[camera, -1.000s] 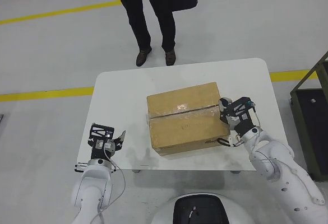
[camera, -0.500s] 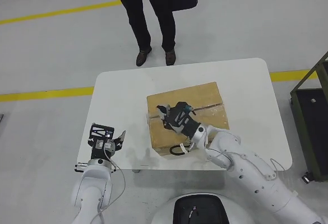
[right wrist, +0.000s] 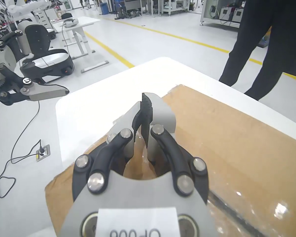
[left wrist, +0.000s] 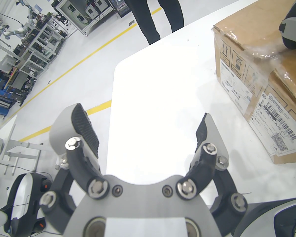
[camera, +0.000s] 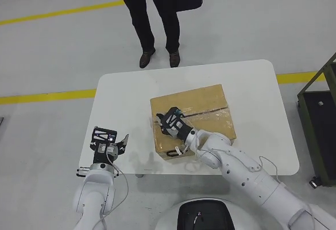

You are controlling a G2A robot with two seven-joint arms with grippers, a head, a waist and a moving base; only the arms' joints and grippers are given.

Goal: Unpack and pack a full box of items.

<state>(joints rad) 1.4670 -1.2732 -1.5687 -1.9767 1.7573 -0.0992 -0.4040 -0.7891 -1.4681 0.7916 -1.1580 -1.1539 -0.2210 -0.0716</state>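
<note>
right gripper [camera: 169, 119] swings across to the left end of the tape [camera: 211, 112], fingers pressed together | left gripper [left wrist: 140, 115] spread, near-left | cardboard box [camera: 193, 96] centre of table [camera: 127, 95] | risk: tips might skate off slick tape

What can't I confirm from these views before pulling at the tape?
- Contents of the box: every view, flaps closed under tape.
- Whether the right gripper pinches tape: right wrist view, its own fingers cover the contact; top view, too small.
- Near side of the box: top view, partly under the right arm.
- The side label: left wrist view, cut off by the frame edge.
</note>
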